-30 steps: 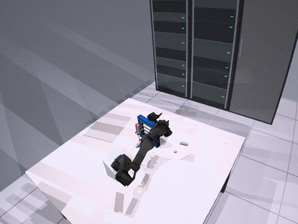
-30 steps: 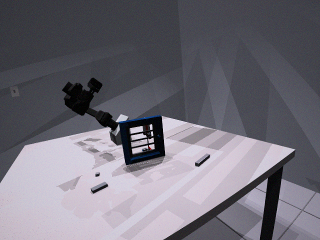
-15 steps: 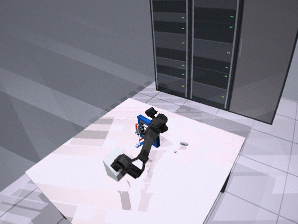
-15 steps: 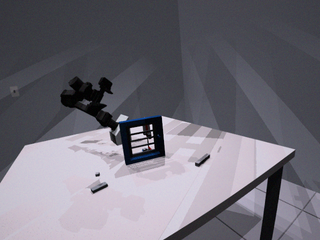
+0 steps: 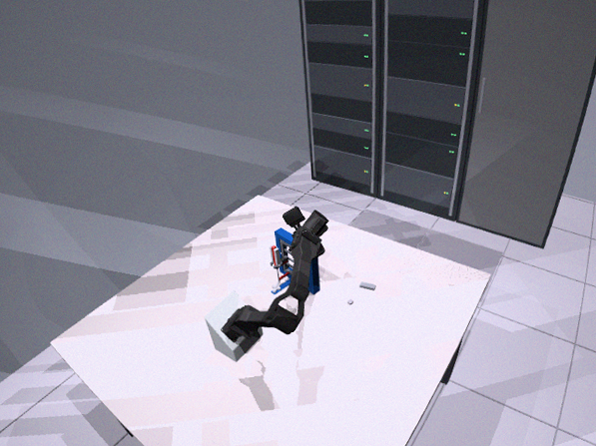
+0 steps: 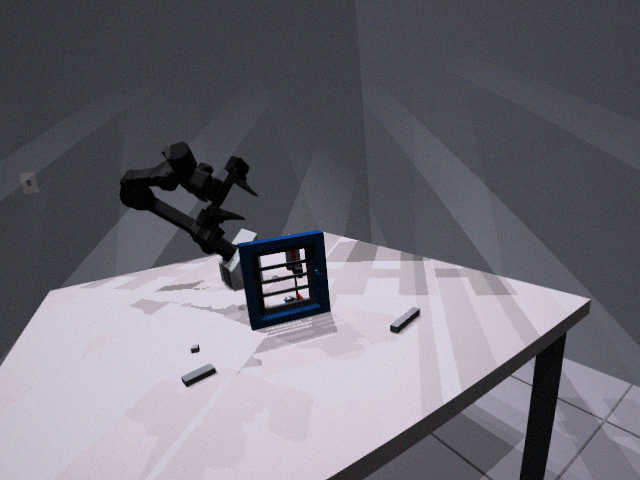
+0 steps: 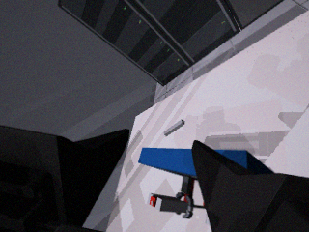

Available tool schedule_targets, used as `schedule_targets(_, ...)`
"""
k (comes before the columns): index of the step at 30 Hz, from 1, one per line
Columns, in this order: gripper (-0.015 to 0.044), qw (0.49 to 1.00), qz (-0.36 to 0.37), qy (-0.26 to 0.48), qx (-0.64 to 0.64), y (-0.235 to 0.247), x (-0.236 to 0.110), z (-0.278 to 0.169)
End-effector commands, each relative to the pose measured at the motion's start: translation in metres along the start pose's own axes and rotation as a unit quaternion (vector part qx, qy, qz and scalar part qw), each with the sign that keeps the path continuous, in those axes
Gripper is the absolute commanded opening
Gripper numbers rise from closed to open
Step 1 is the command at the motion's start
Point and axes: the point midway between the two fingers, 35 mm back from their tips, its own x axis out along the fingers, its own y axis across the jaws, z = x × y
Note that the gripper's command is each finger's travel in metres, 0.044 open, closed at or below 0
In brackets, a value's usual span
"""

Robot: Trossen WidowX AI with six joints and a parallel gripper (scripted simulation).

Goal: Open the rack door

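Below the hand [image 5: 304, 232] [image 6: 250, 206] [image 7: 160, 139], at the barred side of the blue frame [image 5: 314, 277] [image 6: 248, 289] [image 7: 166, 159], I note the handle [image 5: 273, 247] [image 6: 293, 256] [image 7: 173, 204], its long axis upright, outside my parted, empty fingers, so I judge the approach must descend, then close across it.

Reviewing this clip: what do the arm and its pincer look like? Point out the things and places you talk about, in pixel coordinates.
The arm [image 5: 301, 264] [image 6: 175, 215] is matte black all over, with chunky angular links and rounded joint housings. Its pincer [image 6: 249, 205] [image 7: 160, 139] is black too, with two wedge-shaped fingers tapering to points. No markings or cables are discernible.
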Motion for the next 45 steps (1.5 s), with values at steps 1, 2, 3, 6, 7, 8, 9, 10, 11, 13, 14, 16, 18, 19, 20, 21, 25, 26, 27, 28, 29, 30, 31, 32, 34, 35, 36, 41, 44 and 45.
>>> schedule_targets(1, 0.0293, 0.999, -0.018, 0.028, 0.004, 0.004, 0.008, -0.007)
schedule_targets(2, 0.0293, 0.999, -0.023, 0.037, 0.004, 0.005, 0.011, -0.01)
schedule_targets(3, 0.0293, 0.999, -0.029, 0.046, 0.004, 0.006, 0.014, -0.012)
schedule_targets(6, 0.0293, 0.996, -0.047, 0.072, 0.006, 0.009, 0.021, -0.02)
schedule_targets(7, 0.0293, 0.995, -0.054, 0.08, 0.006, 0.009, 0.023, -0.023)
schedule_targets(8, 0.0293, 0.994, -0.06, 0.089, 0.006, 0.01, 0.025, -0.025)
schedule_targets(9, 0.0293, 0.993, -0.067, 0.097, 0.007, 0.011, 0.027, -0.028)
schedule_targets(10, 0.0293, 0.992, -0.074, 0.105, 0.007, 0.011, 0.029, -0.03)
schedule_targets(11, 0.0293, 0.99, -0.08, 0.113, 0.006, 0.012, 0.031, -0.033)
schedule_targets(13, 0.0293, 0.987, -0.094, 0.128, 0.006, 0.013, 0.034, -0.038)
schedule_targets(14, 0.0293, 0.986, -0.101, 0.136, 0.005, 0.014, 0.036, -0.04)
schedule_targets(16, 0.0293, 0.982, -0.116, 0.15, 0.004, 0.015, 0.039, -0.045)
schedule_targets(18, 0.0293, 0.978, -0.131, 0.164, 0.002, 0.017, 0.042, -0.051)
schedule_targets(19, 0.0293, 0.976, -0.138, 0.17, 0.0, 0.017, 0.044, -0.053)
schedule_targets(20, 0.0293, 0.973, -0.146, 0.177, -0.001, 0.018, 0.045, -0.056)
schedule_targets(21, 0.0293, 0.971, -0.153, 0.183, -0.002, 0.018, 0.046, -0.058)
schedule_targets(25, 0.0293, 0.961, -0.184, 0.206, -0.01, 0.02, 0.051, -0.068)
schedule_targets(26, 0.0293, 0.958, -0.192, 0.211, -0.012, 0.021, 0.052, -0.07)
schedule_targets(27, 0.0293, 0.956, -0.199, 0.216, -0.014, 0.021, 0.053, -0.073)
schedule_targets(28, 0.0293, 0.953, -0.207, 0.221, -0.017, 0.022, 0.054, -0.075)
schedule_targets(29, 0.0293, 0.95, -0.215, 0.226, -0.019, 0.022, 0.055, -0.077)
schedule_targets(30, 0.0293, 0.947, -0.223, 0.231, -0.022, 0.023, 0.056, -0.079)
schedule_targets(31, 0.0293, 0.944, -0.231, 0.235, -0.025, 0.023, 0.056, -0.082)
schedule_targets(32, 0.0293, 0.941, -0.239, 0.239, -0.028, 0.024, 0.057, -0.084)
schedule_targets(34, 0.0293, 0.934, -0.255, 0.247, -0.034, 0.025, 0.059, -0.088)
schedule_targets(35, 0.0293, 0.931, -0.262, 0.25, -0.037, 0.025, 0.059, -0.09)
schedule_targets(36, 0.0293, 0.928, -0.27, 0.254, -0.041, 0.026, 0.06, -0.093)
schedule_targets(41, 0.0293, 0.91, -0.309, 0.268, -0.06, 0.028, 0.063, -0.102)
schedule_targets(44, 0.0293, 0.9, -0.332, 0.274, -0.072, 0.029, 0.064, -0.108)
schedule_targets(45, 0.0293, 0.896, -0.34, 0.276, -0.077, 0.03, 0.064, -0.11)
